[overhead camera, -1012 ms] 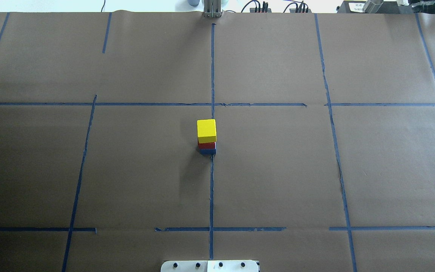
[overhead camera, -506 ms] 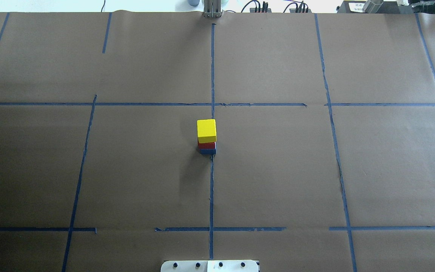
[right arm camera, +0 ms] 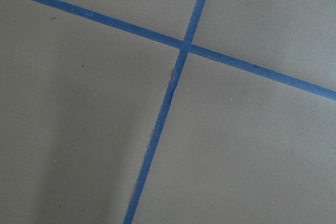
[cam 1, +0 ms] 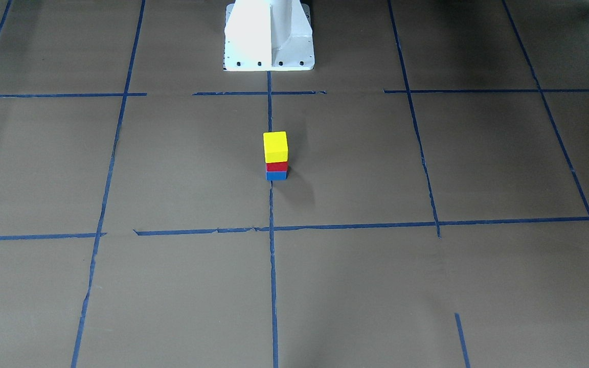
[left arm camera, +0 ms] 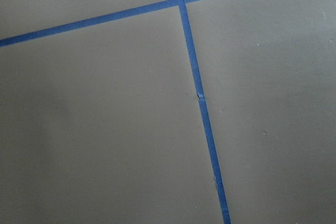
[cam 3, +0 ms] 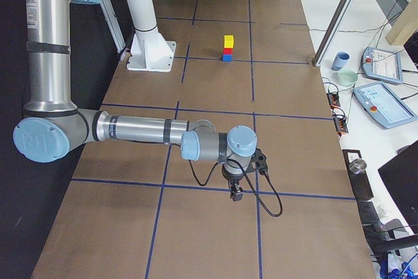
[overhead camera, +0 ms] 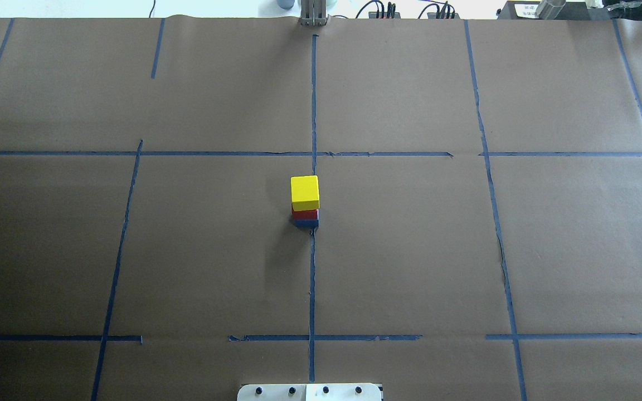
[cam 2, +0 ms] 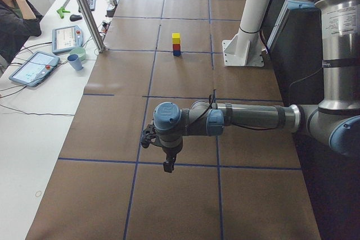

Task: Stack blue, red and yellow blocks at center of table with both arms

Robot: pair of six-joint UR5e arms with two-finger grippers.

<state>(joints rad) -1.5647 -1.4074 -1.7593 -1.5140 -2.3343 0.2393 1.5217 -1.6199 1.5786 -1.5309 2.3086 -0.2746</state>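
1. the yellow block (overhead camera: 305, 191) sits on the red block (overhead camera: 305, 214), and that sits on the blue block (overhead camera: 306, 223). the stack stands upright at the table's centre, on the middle tape line (overhead camera: 313, 100).
2. brown paper (overhead camera: 410, 250) lies all around it, marked into squares by blue tape.
3. the robot's white base (cam 1: 269, 36) stands near the stack, on that same line.
4. the left gripper (cam 2: 168, 165) points down above a tape crossing toward my left end of the table, well apart from the stack. i see it only side-on, so i cannot tell whether its fingers are spread or pressed together.
5. the right gripper (cam 3: 236, 194) hangs the same way toward the right end, and i cannot tell its state either.
6. past the far edge there is a metal post (cam 2: 85, 9), two tablets (cam 2: 68, 39), a cup (cam 2: 75, 62) and a seated person (cam 2: 14, 15).
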